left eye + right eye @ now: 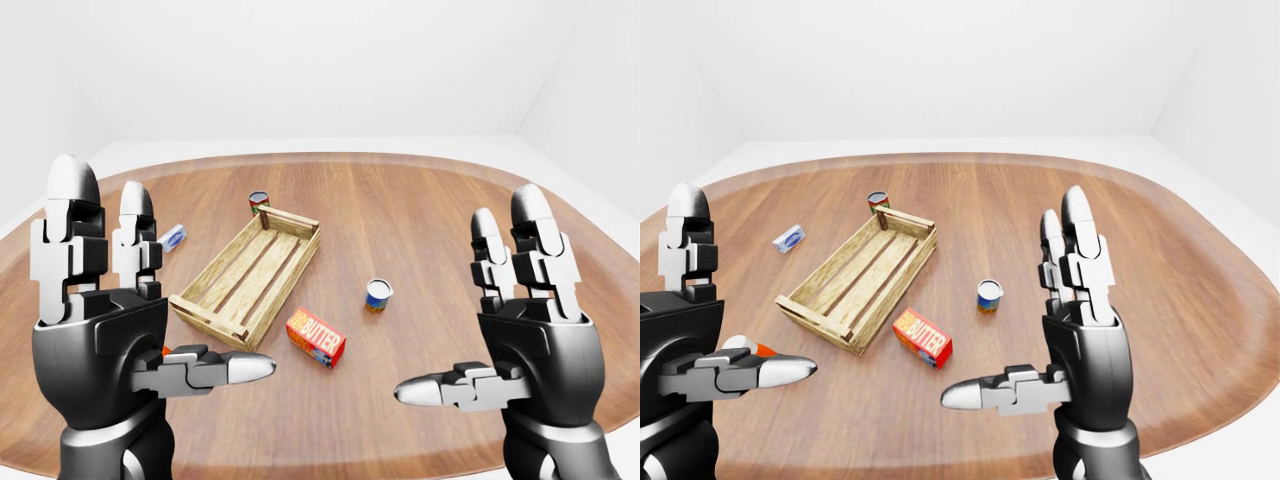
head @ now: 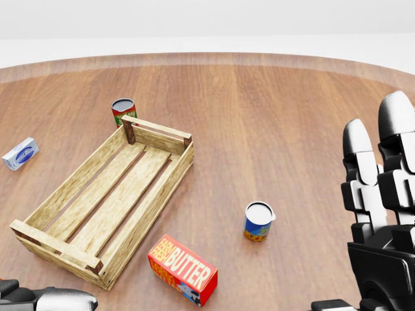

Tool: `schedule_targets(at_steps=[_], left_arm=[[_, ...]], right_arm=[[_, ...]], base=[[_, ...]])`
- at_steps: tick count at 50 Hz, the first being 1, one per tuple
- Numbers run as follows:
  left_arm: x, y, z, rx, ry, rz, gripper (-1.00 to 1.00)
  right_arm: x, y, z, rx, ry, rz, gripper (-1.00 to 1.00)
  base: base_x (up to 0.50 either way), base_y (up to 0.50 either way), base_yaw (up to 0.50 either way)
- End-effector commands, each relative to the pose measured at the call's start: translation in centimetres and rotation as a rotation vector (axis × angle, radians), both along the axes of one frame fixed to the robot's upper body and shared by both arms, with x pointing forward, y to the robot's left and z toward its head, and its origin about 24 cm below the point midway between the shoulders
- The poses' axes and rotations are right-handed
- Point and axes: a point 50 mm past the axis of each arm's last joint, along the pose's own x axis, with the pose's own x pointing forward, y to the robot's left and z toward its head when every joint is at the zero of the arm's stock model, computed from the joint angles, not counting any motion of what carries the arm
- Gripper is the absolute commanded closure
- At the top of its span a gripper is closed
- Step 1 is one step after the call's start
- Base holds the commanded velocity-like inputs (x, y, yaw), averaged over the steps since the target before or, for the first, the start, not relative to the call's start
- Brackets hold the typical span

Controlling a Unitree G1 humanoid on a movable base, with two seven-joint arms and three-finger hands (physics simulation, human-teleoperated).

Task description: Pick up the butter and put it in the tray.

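While lying flat, boxy butter (image 2: 182, 269), slatted wooden tray (image 2: 104, 199) (unfilled) beside it.

Butter (image 2: 183, 270) just beside tray (image 2: 104, 197)

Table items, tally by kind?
Cans: 2, a red-labelled can and a blue-labelled can
Boxes: 2, the butter and a small blue-white box
Wooden tray: 1
Orange bottle, mostly hidden by the left hand: 1
Total: 6
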Motion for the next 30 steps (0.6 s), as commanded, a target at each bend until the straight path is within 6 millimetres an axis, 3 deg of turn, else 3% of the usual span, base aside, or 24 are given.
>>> schedule_targets(at_steps=[1, 30], left_arm=[[2.09, 0.03, -1.46, -0.031, 0.074, 0.011, -1.00], [2.16, 0.07, -1.42, -0.033, 0.072, 0.013, -1.00]], right_arm=[[1.73, 0.26, -1.66, -0.049, 0.070, -0.020, -1.00], [1.80, -0.01, -1.73, -0.050, 0.074, -0.029, -1.00]], base=[[0.00, 0.30, 0.00], [0.00, 0.50, 0.00]])
